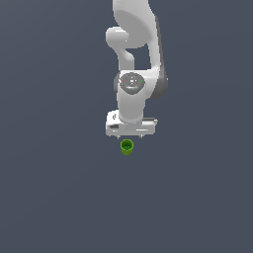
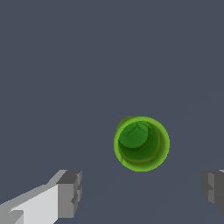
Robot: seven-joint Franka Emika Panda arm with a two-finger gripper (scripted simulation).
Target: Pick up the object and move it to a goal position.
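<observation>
On a plain dark grey surface, a small green cup (image 1: pixel 127 147), likely light and rigid, sits below the open, empty end effector (image 1: pixel 131 136), graspable across its walls.

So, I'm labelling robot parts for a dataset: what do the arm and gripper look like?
The arm is glossy white with rounded links, dark grey joint seams and a grey disc cap. The gripper has a boxy white body; its fingertips are blocky grey pads.

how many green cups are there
1. The green cup stands upright on the grey floor, just below the gripper in the exterior view. In the wrist view it lies ahead of the open jaws, not between them. Nothing seems hidden.
</observation>
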